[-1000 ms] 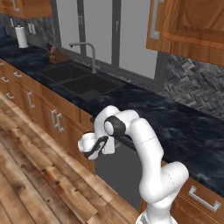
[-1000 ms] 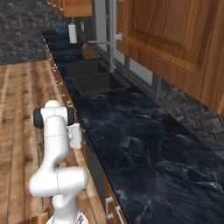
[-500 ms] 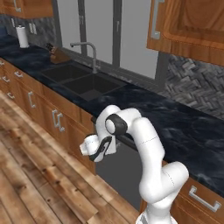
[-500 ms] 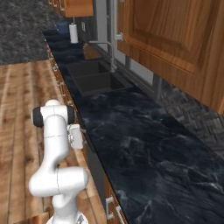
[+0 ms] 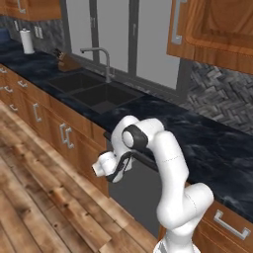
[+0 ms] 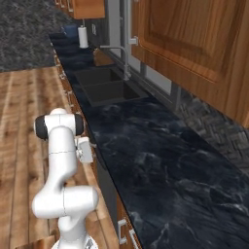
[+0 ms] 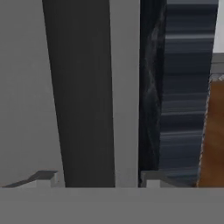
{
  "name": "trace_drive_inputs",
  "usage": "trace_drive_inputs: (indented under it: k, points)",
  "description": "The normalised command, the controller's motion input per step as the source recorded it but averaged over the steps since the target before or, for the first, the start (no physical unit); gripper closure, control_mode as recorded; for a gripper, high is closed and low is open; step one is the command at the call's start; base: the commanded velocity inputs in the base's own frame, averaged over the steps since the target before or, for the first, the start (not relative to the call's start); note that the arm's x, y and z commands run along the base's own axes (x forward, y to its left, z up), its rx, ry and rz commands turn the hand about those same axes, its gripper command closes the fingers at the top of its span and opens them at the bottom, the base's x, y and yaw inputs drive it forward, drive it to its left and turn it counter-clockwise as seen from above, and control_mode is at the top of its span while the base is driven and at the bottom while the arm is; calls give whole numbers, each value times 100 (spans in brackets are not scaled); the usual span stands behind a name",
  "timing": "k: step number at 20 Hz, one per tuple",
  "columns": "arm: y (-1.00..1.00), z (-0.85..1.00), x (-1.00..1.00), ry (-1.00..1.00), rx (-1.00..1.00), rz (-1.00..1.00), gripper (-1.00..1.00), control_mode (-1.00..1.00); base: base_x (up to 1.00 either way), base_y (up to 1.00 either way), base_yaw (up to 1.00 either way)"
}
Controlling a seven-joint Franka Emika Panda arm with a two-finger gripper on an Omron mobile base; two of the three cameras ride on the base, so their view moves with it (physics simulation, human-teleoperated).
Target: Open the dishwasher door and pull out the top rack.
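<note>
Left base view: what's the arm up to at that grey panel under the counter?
The white arm has its gripper at the top of the dishwasher door, one fingertip on either side of the black bar handle. The door looks about shut, and no rack has been pulled out yet.

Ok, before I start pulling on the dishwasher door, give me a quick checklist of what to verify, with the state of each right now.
1. Gripper lined up on the black bar handle: ok; in the hand view the bar runs between the two fingertips.
2. Jaws closed on the handle: cannot tell; the tips sit either side of the bar, contact isn't visible.
3. Dishwasher door state: not ok for rack work; it looks shut, flush under the counter.
4. Top rack reachable: not ok; the door has to come open first.
5. Floor in front free for the door to swing down: ok.
6. Arm posture: ok; the elbow is bent, leaving room to pull back, as I judge it.
</note>
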Motion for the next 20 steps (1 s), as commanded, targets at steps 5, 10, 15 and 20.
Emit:
trace_drive_inputs:
  k: [5,10,15,20]
  points:
    - [-43,7,50,15,10,-1,100,-100,0,0,0]
    - [-32,-19,15,31,34,1,100,-100,0,0,0]
    - [-16,-48,-11,45,52,10,100,-100,0,0,0]
    - [12,-99,-56,38,38,16,100,-100,0,0,0]
